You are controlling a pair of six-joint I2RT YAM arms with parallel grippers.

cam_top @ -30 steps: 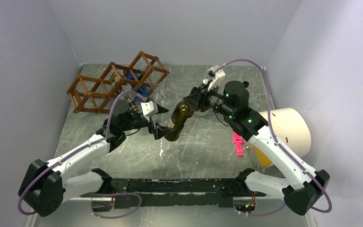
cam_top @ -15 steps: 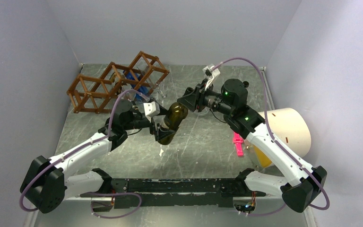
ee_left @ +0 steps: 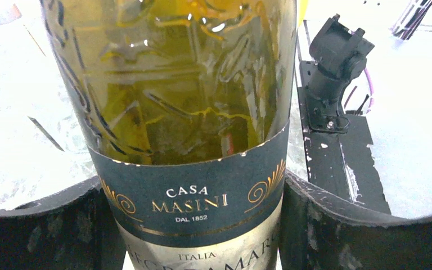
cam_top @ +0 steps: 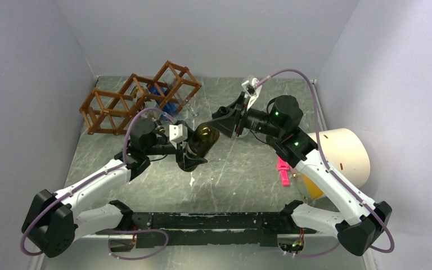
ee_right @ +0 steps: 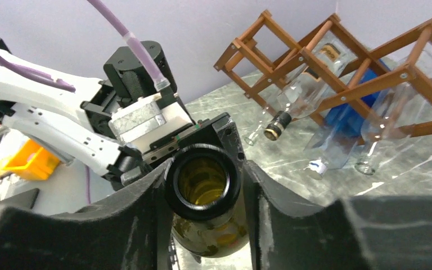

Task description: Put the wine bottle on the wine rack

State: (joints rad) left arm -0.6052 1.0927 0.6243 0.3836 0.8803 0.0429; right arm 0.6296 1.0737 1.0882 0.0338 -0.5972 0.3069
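Top external: fixed, high above near edge of table (cam_top: 242, 174), facing down and forward, far, whole scene covered. Left wrist: very near, facing wine bottle (ee_left: 191, 112) label side-on. Right wrist: near, looking down bottle mouth, wine rack (ee_right: 365, 86) beyond. Bottle common to all three views; rack common to top external and right wrist.

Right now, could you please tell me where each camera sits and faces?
Top external: above and behind the bases, looking down on the table; both arms show, left hand and right hand on the wine bottle, wine rack far left.
Left wrist: on the left hand, facing the bottle's label; its fingers flank it.
Right wrist: looks into the bottle's mouth toward the rack; its fingers and the left arm show.
All three share the bottle.
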